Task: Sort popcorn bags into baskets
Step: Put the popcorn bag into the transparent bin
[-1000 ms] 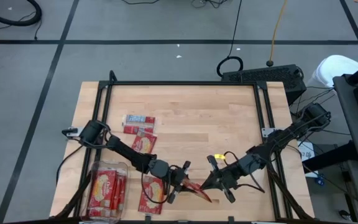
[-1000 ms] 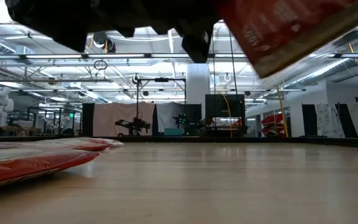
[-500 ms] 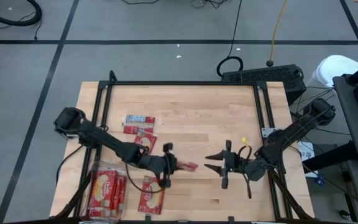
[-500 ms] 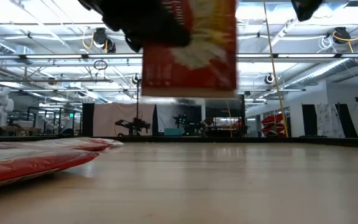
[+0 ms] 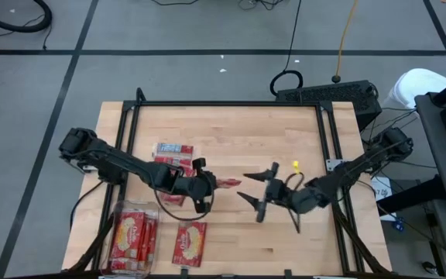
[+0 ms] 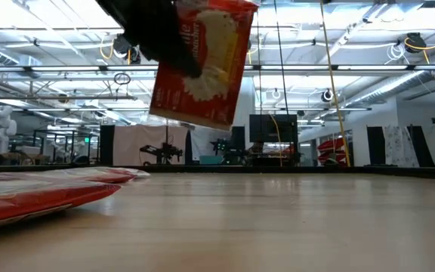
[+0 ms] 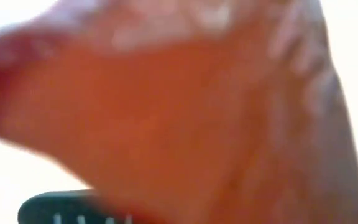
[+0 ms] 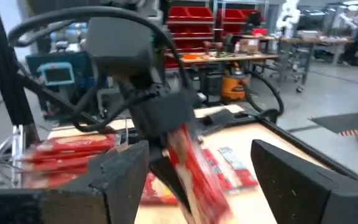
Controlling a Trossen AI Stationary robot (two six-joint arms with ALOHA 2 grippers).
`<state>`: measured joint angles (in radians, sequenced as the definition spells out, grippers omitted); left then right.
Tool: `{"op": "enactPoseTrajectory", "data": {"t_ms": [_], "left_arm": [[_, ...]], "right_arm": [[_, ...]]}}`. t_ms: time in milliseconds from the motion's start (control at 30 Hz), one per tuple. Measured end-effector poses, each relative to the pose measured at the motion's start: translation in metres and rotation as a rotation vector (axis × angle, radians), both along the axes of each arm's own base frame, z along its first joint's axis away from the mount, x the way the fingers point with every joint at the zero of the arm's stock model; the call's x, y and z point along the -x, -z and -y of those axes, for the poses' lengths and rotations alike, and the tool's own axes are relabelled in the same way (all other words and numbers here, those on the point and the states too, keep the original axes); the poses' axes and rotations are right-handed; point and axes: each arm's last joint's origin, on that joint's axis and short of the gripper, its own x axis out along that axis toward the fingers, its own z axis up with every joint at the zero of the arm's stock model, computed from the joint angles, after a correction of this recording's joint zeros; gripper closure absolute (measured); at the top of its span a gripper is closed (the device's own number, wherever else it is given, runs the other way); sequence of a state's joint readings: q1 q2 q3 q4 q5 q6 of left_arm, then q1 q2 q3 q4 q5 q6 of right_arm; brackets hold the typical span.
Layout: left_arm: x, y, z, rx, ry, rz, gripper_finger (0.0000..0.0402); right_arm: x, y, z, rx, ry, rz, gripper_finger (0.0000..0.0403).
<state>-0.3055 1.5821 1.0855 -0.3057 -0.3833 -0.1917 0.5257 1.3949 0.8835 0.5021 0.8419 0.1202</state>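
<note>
One popcorn bag [image 5: 227,183] is pinched in my left gripper [image 5: 207,186], and it hangs in the air above the middle of the table [image 5: 238,132], not touching the wood. In the low view this bag [image 6: 200,62] is tilted, with its cream-white popcorn picture facing the camera. My right gripper [image 5: 255,192] is just beside it, toward the right edge of the table, and its fingers [image 8: 120,177] are spread wide and hold nothing. In the right wrist view the red bag [image 8: 197,171] shows between my two dark fingers, with the left gripper [image 8: 166,118] above it. The clear basket [image 5: 116,249] stands at the near left corner of the table with red bags inside. One more bag [image 5: 190,243] lies flat just beside the basket, at the near edge. Some other bags [image 5: 173,152] lie near the left edge, partly hidden under my left arm.
</note>
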Motion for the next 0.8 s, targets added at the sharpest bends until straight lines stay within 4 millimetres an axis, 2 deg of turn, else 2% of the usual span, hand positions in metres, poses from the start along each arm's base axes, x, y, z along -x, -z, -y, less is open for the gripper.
{"op": "enactPoseTrajectory", "data": {"t_ms": [200,433,567,800], "left_arm": [[0.002,0.003,0.001,0.007,0.02,-0.032,0.0382],[0.004,0.004,0.003,-0.003,0.032,-0.051,0.0374],[0.004,0.004,0.003,-0.001,0.037,-0.053,0.0377],[0.003,0.004,0.004,0.014,0.042,-0.051,0.0361]], "right_arm": [[-0.03,0.02,0.017,0.031,-0.035,-0.106,0.0131],[-0.042,0.045,0.031,-0.034,-0.085,-0.235,0.0167],[-0.042,0.051,0.031,-0.026,-0.103,-0.278,0.022],[-0.042,0.05,0.028,0.06,-0.181,-0.3,0.0366]]}}
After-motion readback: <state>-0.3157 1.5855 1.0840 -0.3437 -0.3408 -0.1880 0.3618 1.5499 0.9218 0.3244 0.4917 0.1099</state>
